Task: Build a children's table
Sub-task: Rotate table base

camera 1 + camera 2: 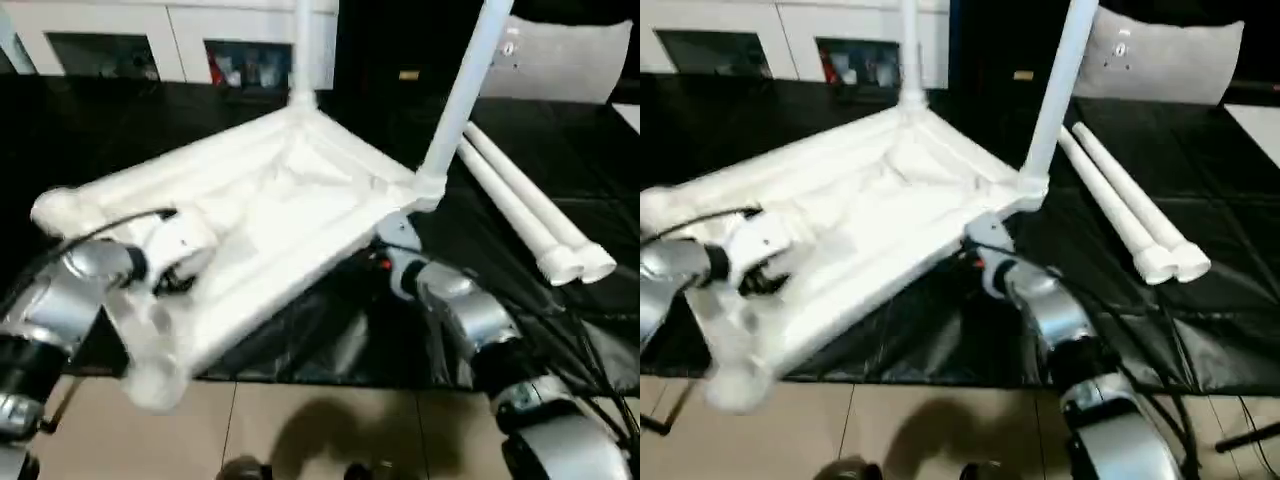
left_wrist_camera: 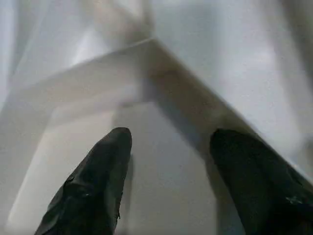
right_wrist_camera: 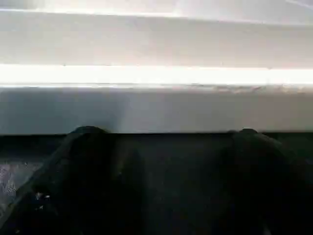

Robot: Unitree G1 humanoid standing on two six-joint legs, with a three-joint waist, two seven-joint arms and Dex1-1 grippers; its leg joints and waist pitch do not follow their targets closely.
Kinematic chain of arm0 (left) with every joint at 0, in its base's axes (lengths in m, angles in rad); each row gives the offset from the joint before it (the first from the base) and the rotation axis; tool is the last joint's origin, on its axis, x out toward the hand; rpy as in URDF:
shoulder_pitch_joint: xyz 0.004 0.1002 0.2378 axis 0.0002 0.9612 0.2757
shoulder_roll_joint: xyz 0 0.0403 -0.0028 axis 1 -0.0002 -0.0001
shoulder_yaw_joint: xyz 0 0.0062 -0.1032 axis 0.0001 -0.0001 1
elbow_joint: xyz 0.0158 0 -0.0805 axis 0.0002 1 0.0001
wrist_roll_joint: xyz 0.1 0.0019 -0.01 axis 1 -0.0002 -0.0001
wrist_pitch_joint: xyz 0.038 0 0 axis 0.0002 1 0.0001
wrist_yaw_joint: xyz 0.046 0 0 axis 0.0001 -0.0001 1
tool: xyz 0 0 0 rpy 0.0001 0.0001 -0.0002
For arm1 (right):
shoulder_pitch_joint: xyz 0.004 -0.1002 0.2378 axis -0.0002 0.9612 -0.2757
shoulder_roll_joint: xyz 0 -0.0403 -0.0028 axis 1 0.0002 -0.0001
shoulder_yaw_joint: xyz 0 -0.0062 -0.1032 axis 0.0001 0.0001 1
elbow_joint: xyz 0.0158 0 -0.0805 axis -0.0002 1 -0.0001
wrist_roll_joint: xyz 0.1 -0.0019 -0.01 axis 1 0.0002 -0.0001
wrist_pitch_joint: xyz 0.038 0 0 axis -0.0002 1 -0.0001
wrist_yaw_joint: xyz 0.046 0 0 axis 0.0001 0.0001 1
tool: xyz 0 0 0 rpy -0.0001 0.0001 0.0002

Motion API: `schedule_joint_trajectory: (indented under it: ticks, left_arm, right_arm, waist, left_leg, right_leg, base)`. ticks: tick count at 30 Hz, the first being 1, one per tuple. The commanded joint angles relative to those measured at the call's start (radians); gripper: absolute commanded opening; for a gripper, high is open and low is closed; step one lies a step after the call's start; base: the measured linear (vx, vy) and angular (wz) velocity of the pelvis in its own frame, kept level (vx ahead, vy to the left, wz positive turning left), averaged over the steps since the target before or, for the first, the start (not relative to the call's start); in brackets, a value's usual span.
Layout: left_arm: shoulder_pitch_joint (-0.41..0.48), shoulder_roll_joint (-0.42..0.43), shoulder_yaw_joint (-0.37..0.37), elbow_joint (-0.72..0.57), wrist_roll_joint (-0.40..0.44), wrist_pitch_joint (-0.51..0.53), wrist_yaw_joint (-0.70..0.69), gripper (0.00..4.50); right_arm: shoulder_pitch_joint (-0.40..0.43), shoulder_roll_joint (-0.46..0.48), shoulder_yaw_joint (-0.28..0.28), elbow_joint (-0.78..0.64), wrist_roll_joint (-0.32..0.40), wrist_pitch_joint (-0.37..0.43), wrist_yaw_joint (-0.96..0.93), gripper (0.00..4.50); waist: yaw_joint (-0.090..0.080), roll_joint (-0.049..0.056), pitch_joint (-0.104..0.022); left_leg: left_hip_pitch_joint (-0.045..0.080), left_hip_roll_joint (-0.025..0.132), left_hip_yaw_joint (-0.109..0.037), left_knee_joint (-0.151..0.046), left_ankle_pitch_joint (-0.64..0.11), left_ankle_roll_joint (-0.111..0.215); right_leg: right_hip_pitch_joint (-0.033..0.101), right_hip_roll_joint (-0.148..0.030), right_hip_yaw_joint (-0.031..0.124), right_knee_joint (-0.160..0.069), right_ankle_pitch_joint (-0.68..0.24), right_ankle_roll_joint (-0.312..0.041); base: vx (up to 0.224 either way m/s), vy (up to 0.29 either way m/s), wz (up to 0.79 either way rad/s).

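While two legs already stand in the upturned white ribbed plastic tabletop [image 1: 270, 215], the left claw [image 2: 168, 181], half-open and empty, hovers over its underside; the right claw [image 3: 164, 147], spread wide and empty, faces its edge. Next judgement: fetch the two loose white tube legs [image 1: 525, 215] well right.

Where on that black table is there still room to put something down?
Bare black cover lies behind the tabletop, toward the cabinet. Another patch lies right of the two loose legs. The middle is crowded: the tabletop, its two standing legs and both grippers.

Place: robot test room or lab
Evidence: black-covered work table [image 1: 560, 330] on beige tiled floor [image 1: 300, 430], white glass-door cabinet [image 1: 180, 40] behind table
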Motion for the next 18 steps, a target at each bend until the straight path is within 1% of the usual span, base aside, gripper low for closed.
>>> schedule_joint_trajectory:
  ticks: [1, 2, 4, 5, 6, 7, 9, 10, 11, 12, 13, 14, 15, 16, 17, 18]
  left_arm:
    - [0.034, -0.011, -0.07, -0.119, -0.09, 0.004, -0.139, 3.14]
    - [0.045, -0.013, -0.08, -0.155, -0.11, 0.011, -0.185, 3.14]
    - [0.05, -0.019, -0.088, -0.177, -0.122, 0.014, -0.209, 3.14]
    - [0.058, -0.04, -0.091, -0.21, -0.148, 0.023, -0.235, 3.14]
    - [0.058, -0.04, -0.091, -0.21, -0.148, 0.023, -0.235, 3.14]
    - [0.062, -0.075, -0.093, -0.245, -0.187, 0.038, -0.249, 3.14]
    - [0.064, -0.087, -0.093, -0.258, -0.199, 0.043, -0.254, 3.14]
    - [0.052, -0.119, -0.092, -0.245, -0.193, 0.031, -0.231, 3.14]
    - [0.048, -0.128, -0.092, -0.237, -0.188, 0.026, -0.221, 3.14]
    - [0.026, -0.171, -0.091, -0.2, -0.161, 0.003, -0.172, 3.14]
    - [0.02, -0.18, -0.091, -0.192, -0.154, -0.002, -0.16, 3.14]
    - [-0.007, -0.218, -0.087, -0.136, -0.116, -0.041, -0.094, 3.14]
    - [-0.062, -0.273, -0.077, -0.025, -0.058, -0.089, 0.029, 3.14]
    - [-0.101, -0.306, -0.069, 0.05, -0.023, -0.116, 0.114, 3.14]
    - [-0.114, -0.317, -0.066, 0.074, -0.013, -0.122, 0.144, 3.14]
    - [-0.148, -0.331, -0.068, 0.131, 0.018, -0.156, 0.209, 3.14]
  right_arm:
    - [-0.02, 0.016, 0.007, 0.022, -0.012, -0.01, -0.014, 4.5]
    - [-0.025, 0.018, 0.006, 0.031, -0.013, -0.014, -0.023, 4.5]
    - [-0.03, 0.019, 0.006, 0.036, -0.012, -0.017, -0.029, 4.5]
    - [-0.037, 0.022, 0.003, 0.045, -0.014, -0.021, -0.037, 4.5]
    - [-0.037, 0.022, 0.003, 0.045, -0.014, -0.021, -0.037, 4.5]
    - [-0.045, 0.023, -0.005, 0.051, -0.017, -0.026, -0.043, 4.5]
    - [-0.047, 0.024, -0.01, 0.054, -0.018, -0.029, -0.045, 4.5]
    - [-0.051, 0.023, -0.016, 0.058, -0.021, -0.034, -0.054, 4.5]
    - [-0.052, 0.023, -0.017, 0.058, -0.021, -0.035, -0.055, 4.5]
    - [-0.056, 0.021, -0.023, 0.061, -0.024, -0.039, -0.063, 4.5]
    - [-0.057, 0.02, -0.025, 0.062, -0.025, -0.04, -0.065, 4.5]
    - [-0.06, 0.016, -0.029, 0.063, -0.03, -0.046, -0.074, 4.5]
    - [-0.06, 0.005, -0.038, 0.056, -0.034, -0.047, -0.089, 4.5]
    - [-0.059, -0.004, -0.046, 0.049, -0.034, -0.045, -0.1, 4.5]
    - [-0.059, -0.007, -0.049, 0.046, -0.033, -0.044, -0.104, 4.5]
    - [-0.054, -0.018, -0.059, 0.026, -0.032, -0.033, -0.114, 4.5]
  waist:
    - [0.002, 0.009, -0.072]
    - [0.001, 0.011, -0.071]
    - [0.0, 0.012, -0.071]
    - [-0.001, 0.013, -0.073]
    - [-0.001, 0.013, -0.073]
    - [-0.002, 0.011, -0.075]
    - [0.0, 0.01, -0.077]
    - [0.0, 0.008, -0.079]
    - [0.002, 0.009, -0.08]
    - [0.001, 0.005, -0.08]
    - [0.004, 0.007, -0.08]
    - [0.006, 0.003, -0.082]
    - [0.009, 0.004, -0.084]
    - [0.009, 0.001, -0.082]
    - [0.011, 0.001, -0.084]
    - [0.009, -0.003, -0.083]
  left_leg:
    - [0.007, 0.088, -0.027, -0.075, -0.057, 0.032]
    - [0.008, 0.088, -0.026, -0.075, -0.051, 0.032]
    - [0.009, 0.086, -0.024, -0.074, -0.053, 0.031]
    - [0.009, 0.085, -0.024, -0.073, -0.048, 0.031]
    - [0.009, 0.086, -0.023, -0.074, -0.049, 0.031]
    - [0.011, 0.087, -0.022, -0.073, -0.046, 0.03]
    - [0.008, 0.085, -0.02, -0.071, -0.03, 0.033]
    - [0.007, 0.083, -0.02, -0.07, -0.019, 0.038]
    - [0.007, 0.082, -0.02, -0.07, -0.015, 0.04]
    - [0.006, 0.081, -0.018, -0.07, -0.013, 0.047]
    - [0.006, 0.08, -0.019, -0.068, -0.013, 0.047]
    - [0.007, 0.078, -0.016, -0.067, -0.014, 0.052]
    - [0.008, 0.076, -0.016, -0.065, -0.015, 0.053]
    - [0.009, 0.072, -0.013, -0.065, -0.024, 0.058]
    - [0.01, 0.072, -0.014, -0.065, -0.032, 0.055]
    - [0.001, 0.074, -0.02, -0.07, -0.041, 0.053]
  right_leg:
    - [0.069, -0.153, 0.09, -0.065, -0.115, -0.192]
    - [0.067, -0.153, 0.091, -0.066, -0.131, -0.189]
    - [0.066, -0.15, 0.091, -0.069, -0.141, -0.184]
    - [0.067, -0.148, 0.091, -0.067, -0.138, -0.183]
    - [0.065, -0.146, 0.09, -0.068, -0.138, -0.183]
    - [0.066, -0.145, 0.09, -0.066, -0.131, -0.184]
    - [0.067, -0.145, 0.09, -0.063, -0.102, -0.188]
    - [0.068, -0.143, 0.089, -0.062, -0.089, -0.188]
    - [0.068, -0.141, 0.088, -0.061, -0.085, -0.186]
    - [0.069, -0.14, 0.089, -0.063, -0.082, -0.183]
    - [0.07, -0.141, 0.087, -0.064, -0.084, -0.179]
    - [0.069, -0.138, 0.088, -0.068, -0.092, -0.168]
    - [0.07, -0.136, 0.086, -0.067, -0.096, -0.159]
    - [0.068, -0.127, 0.085, -0.076, -0.118, -0.138]
    - [0.069, -0.127, 0.083, -0.075, -0.128, -0.13]
    - [0.077, -0.132, 0.08, -0.075, -0.152, -0.115]
  base:
    - [0.0, 0.0, 0.0]
    - [0.0, 0.0, 0.0]
    - [0.0, 0.0, 0.0]
    - [0.0, 0.0, 0.0]
    - [0.0, 0.0, 0.0]
    - [0.0, 0.0, 0.0]
    - [0.0, 0.0, 0.0]
    - [0.0, 0.0, 0.0]
    - [0.0, 0.0, 0.0]
    - [0.0, 0.0, 0.0]
    - [0.0, 0.0, 0.0]
    - [0.0, 0.0, 0.0]
    - [0.0, 0.0, 0.0]
    - [0.0, 0.0, 0.0]
    - [0.0, 0.0, 0.0]
    - [0.0, 0.0, 0.0]
